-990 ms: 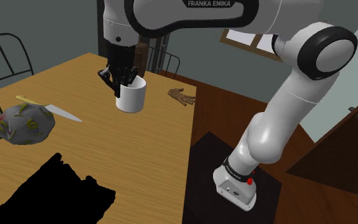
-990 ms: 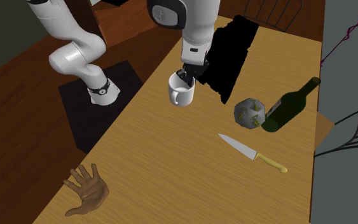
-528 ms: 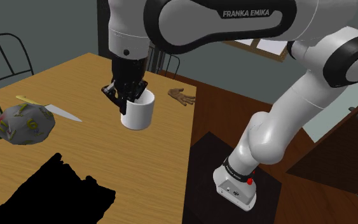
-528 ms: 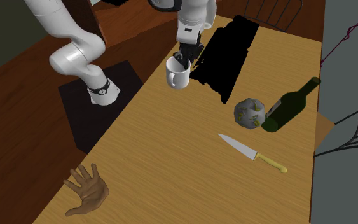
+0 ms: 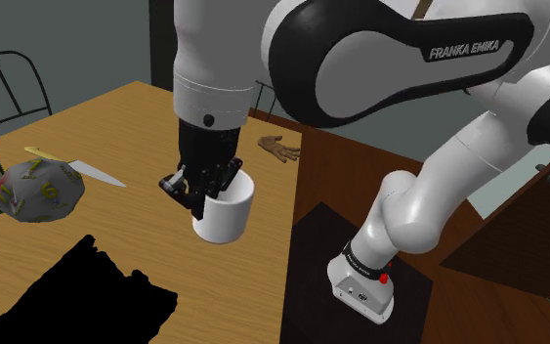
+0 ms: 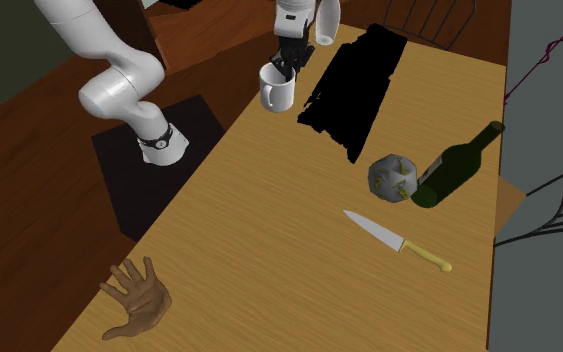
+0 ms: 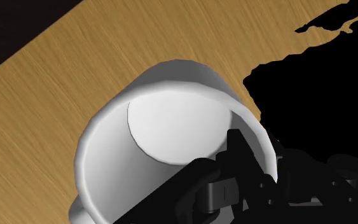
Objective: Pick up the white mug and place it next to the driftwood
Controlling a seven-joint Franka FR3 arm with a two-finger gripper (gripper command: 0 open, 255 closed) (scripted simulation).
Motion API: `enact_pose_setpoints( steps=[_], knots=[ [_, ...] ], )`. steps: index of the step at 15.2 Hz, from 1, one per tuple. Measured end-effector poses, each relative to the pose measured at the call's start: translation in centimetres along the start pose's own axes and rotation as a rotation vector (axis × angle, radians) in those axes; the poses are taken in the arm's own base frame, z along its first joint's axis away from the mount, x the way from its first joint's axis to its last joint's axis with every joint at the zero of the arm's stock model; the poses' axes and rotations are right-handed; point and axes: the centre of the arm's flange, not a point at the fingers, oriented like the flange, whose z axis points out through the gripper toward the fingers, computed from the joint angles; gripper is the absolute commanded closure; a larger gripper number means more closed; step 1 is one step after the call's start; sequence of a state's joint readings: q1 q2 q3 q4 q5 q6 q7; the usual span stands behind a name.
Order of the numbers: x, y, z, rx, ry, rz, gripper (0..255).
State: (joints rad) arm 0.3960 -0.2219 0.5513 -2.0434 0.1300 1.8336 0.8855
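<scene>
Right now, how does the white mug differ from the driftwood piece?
The white mug is plain white and round; the driftwood is black and jagged-edged. The mug is upright, clasped at its rim by the gripper; the driftwood lies flat and untouched. Both are near the same edge of the wooden table.

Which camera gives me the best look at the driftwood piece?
The second exterior view: the driftwood lies whole and large, black and jagged, at the far end of the table. The shoulder view has it large and close, but cut off at the bottom. The wrist view looks into the white mug.
</scene>
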Motion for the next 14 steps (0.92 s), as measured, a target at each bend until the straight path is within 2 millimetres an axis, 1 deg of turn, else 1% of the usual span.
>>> enact_pose_setpoints(
  steps=[2,5,6,8,10,14],
  knots=[
    [-2.8,-1.1,-0.1,0.000,0.000,0.000,255],
    [-6.2,-2.7,-0.1,-0.001,0.000,0.000,255],
    [-7.1,-3.6,-0.2,0.000,0.000,-0.001,255],
    [-9.6,-4.6,0.0,0.000,0.000,0.000,255],
    [-10.8,-5.3,0.2,0.000,0.000,0.000,255],
    [-11.1,-5.4,1.9,-0.001,0.000,0.001,255]
  ],
)
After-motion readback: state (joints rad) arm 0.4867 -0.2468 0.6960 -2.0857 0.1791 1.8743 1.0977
